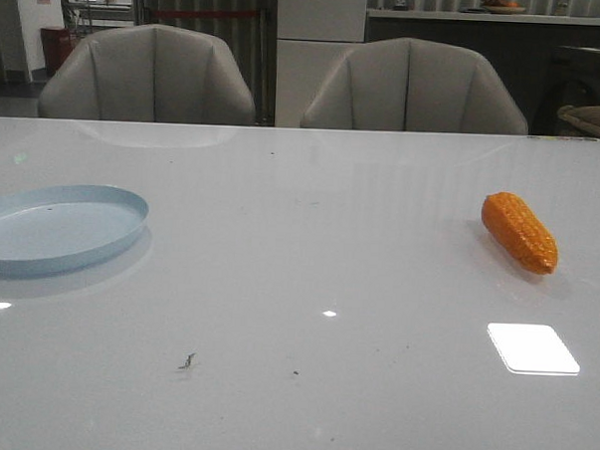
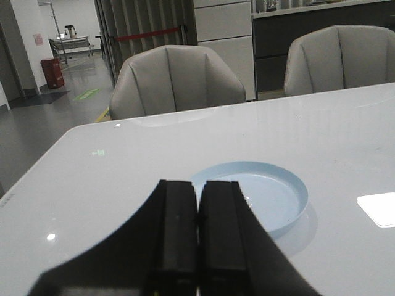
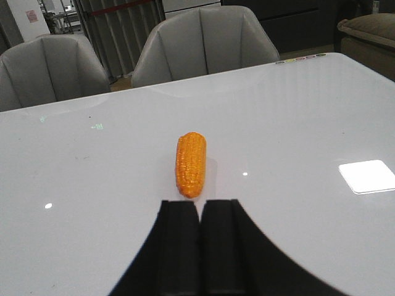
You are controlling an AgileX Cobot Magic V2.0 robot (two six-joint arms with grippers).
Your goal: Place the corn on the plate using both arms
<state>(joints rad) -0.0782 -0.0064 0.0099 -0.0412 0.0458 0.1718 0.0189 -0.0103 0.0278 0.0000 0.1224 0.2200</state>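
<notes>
Front view: the corn (image 1: pixel 520 232) is lying on its side over on the right half of the white table (image 1: pixel 307 285), long axis running diagonally, one end pointing back-left and the other toward the front-right. The plate (image 1: pixel 122 199) is sitting way over at the left edge, well apart from the corn, nothing in it. Neither arm is showing up in this view at all.

Left wrist view: the left gripper (image 2: pixel 197 222) is hovering with its two fingers pressed together, holding nothing, and the plate (image 2: pixel 290 179) is sitting just beyond the fingertips, a bit off to one side.

Right wrist view: the right gripper (image 3: pixel 199 216) is closed up too, fingers touching, nothing between them. The corn (image 3: pixel 191 163) is lying just past the fingertips and pretty much dead ahead, its long axis pointing almost straight away from the gripper.

So I'm guessing the right arm is the nearer one for the grab. It'd need to spread its fingers first, but it's already turned the right way to close across the cob's narrow width.
</notes>
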